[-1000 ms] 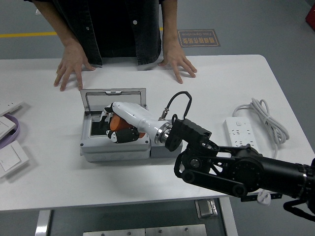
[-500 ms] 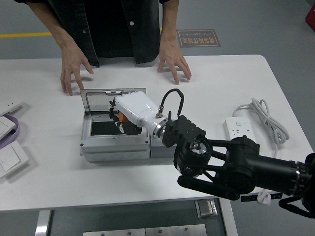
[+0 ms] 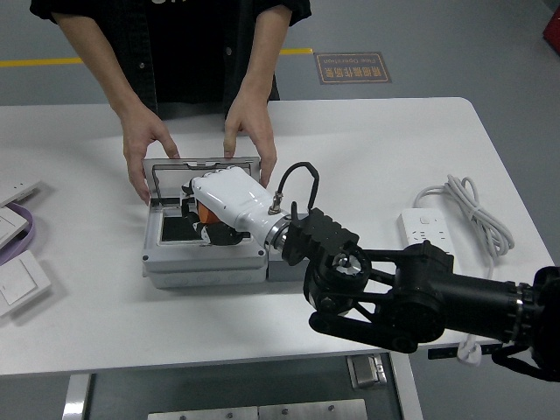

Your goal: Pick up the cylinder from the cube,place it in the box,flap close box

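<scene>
right hand (image 3: 213,219) curled around orange cylinder (image 3: 203,213) | inside open box (image 3: 206,262) | person's hands (image 3: 149,157) on lid

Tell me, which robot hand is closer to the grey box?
The right. The right hand reaches over the open grey box, its fingers curled down inside it around something orange. The left hand does not show anywhere in the picture, so it is farther away.

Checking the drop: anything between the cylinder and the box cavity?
Nothing visible. The robot hand holds the orange cylinder over the open grey box; the lid is up, with a person's hands at its corners.
</scene>
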You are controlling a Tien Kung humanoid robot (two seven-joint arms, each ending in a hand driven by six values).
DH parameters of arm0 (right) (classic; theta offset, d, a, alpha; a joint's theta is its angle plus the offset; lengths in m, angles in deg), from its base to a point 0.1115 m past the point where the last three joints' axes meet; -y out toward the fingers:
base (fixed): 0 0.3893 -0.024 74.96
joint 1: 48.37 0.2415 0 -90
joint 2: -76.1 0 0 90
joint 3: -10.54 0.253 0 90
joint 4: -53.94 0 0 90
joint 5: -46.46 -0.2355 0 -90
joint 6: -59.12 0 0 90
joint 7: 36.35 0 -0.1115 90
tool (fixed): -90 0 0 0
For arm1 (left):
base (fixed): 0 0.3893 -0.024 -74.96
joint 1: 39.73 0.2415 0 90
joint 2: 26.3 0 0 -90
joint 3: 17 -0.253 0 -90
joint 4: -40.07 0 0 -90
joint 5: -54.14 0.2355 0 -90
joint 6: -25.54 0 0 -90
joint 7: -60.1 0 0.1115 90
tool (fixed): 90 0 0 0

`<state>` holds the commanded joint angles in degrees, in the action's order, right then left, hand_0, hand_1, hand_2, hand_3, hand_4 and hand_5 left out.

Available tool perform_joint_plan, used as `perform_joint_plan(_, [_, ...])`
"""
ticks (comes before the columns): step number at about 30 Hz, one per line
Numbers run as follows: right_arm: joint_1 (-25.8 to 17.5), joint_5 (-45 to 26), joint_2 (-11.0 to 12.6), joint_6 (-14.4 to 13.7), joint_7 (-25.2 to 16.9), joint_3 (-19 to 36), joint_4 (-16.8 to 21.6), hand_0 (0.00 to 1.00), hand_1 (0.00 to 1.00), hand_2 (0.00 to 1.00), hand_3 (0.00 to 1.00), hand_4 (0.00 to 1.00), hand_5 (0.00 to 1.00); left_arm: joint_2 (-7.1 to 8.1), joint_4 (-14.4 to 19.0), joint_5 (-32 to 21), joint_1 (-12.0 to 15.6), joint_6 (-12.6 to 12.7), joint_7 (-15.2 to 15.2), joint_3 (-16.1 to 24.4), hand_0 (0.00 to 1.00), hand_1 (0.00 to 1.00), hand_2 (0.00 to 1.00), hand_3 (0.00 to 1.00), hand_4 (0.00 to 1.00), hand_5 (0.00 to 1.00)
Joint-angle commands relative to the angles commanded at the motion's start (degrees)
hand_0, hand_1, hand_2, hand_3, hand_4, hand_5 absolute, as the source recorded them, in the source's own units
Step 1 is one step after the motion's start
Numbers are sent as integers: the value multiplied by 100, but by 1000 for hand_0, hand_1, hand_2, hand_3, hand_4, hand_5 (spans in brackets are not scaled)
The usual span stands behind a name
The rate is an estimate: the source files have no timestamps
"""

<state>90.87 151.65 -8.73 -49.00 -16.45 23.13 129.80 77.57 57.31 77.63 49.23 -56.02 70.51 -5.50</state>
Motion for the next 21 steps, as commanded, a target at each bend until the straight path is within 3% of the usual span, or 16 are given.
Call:
perform_joint_plan(1, [4, -22, -9, 14, 1, -13, -24, 678, 591, 574, 518, 353, 2, 3, -1, -2, -1, 1, -1, -4, 596, 576, 566, 632, 700, 304])
perform_joint_plan(6, [27, -13, -59, 138, 167, -77, -120, 678, 591, 574, 518, 353, 2, 22, 2, 16, -16, 4, -3, 7, 596, 576, 566, 632, 700, 304])
perform_joint_plan(7, [31, 0, -66, 152, 194, -87, -130, 714, 659, 648, 645, 397, 80, 24, 2, 20, -18, 4, -2, 11, 595, 576, 565, 632, 700, 304])
perform_joint_plan(12, [40, 48, -95, 163, 255, -128, -152, 714, 659, 648, 645, 397, 80, 15, 10, 58, -24, 4, 6, 36, 595, 576, 565, 632, 700, 304])
perform_joint_plan(13, [41, 39, -97, 163, 254, -137, -156, 859, 780, 770, 751, 586, 224, 14, 9, 60, -25, 4, 8, 37, 595, 576, 565, 633, 701, 306])
perform_joint_plan(18, [45, 22, -96, 223, 272, -161, -158, 859, 780, 770, 751, 586, 224, 23, 13, 91, -31, 13, 14, 44, 595, 576, 565, 633, 701, 306])
perform_joint_plan(19, [45, 27, -96, 247, 285, -164, -156, 923, 831, 792, 842, 773, 289, 24, 15, 102, -31, 14, 17, 40, 595, 576, 565, 632, 703, 307])
perform_joint_plan(21, [43, 38, -94, 281, 304, -164, -149, 923, 831, 792, 842, 773, 289, 23, 18, 110, -29, 16, 22, 30, 595, 576, 565, 632, 703, 307])
